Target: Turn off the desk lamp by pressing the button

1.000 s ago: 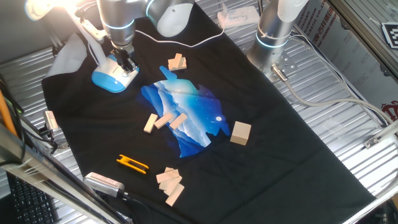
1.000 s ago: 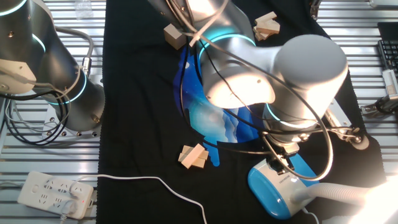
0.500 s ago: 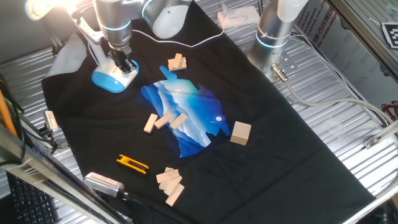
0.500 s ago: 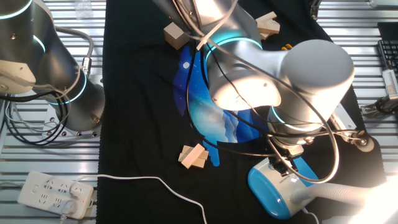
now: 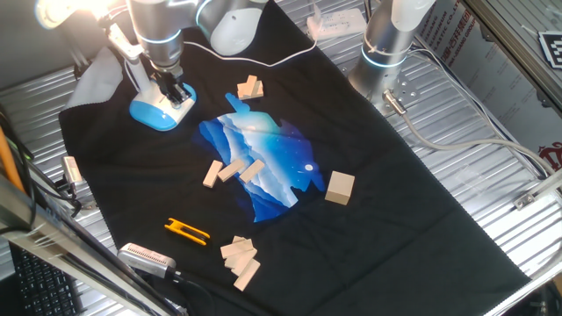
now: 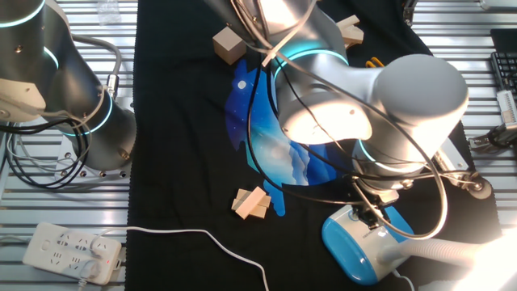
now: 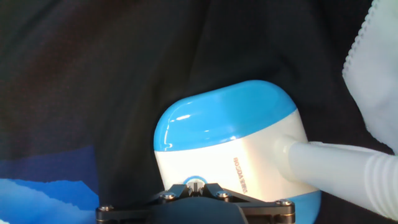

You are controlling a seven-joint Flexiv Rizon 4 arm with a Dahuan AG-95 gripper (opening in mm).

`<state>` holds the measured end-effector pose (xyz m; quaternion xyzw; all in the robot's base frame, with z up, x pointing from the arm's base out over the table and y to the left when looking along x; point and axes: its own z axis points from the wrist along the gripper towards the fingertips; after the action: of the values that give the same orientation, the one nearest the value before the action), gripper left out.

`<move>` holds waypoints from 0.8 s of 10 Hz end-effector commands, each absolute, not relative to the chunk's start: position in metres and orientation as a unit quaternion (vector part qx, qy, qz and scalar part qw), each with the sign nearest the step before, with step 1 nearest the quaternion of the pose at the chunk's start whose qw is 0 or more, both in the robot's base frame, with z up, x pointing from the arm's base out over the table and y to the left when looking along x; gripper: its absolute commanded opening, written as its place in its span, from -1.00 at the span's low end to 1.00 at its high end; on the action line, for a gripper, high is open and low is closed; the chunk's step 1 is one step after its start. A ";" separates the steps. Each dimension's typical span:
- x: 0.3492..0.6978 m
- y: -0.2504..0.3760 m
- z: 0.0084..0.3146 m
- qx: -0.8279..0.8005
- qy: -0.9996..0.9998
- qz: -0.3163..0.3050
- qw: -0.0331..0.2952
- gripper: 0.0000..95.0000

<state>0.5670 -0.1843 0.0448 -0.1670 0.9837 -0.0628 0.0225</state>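
The desk lamp stands at the back left of the black cloth, its light-blue base (image 5: 154,113) under my gripper (image 5: 178,95). Its head (image 5: 63,10) glows brightly. In the other fixed view the base (image 6: 355,252) is at the bottom right, with my gripper (image 6: 373,225) on its white top. In the hand view the base (image 7: 224,118) fills the middle and the bendy neck (image 7: 339,165) leaves to the right. My gripper (image 7: 195,183) has its fingertips together, set down inside a thin blue ring on the white top face. The button is hidden under them.
Wooden blocks lie on the cloth (image 5: 250,87) (image 5: 233,169) (image 5: 340,187) (image 5: 240,259). A yellow clip (image 5: 186,231) and a camera are near the front. A second arm's base (image 5: 386,44) stands at the back. A power strip (image 6: 73,246) lies beside the cloth.
My arm has shifted slightly to the left over the lamp base, with the fingertips staying on its top. The lamp head still glows.
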 end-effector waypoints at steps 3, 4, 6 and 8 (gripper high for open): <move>0.567 -0.184 0.046 -0.168 0.984 -0.061 0.021 -1.00; 0.567 -0.184 0.045 -0.168 0.984 -0.061 0.021 -1.00; 0.568 -0.185 0.044 -0.169 0.984 -0.059 0.020 -1.00; 0.568 -0.186 0.044 -0.169 0.984 -0.058 0.020 -1.00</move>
<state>0.5686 -0.1857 0.0437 -0.1693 0.9837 -0.0580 0.0202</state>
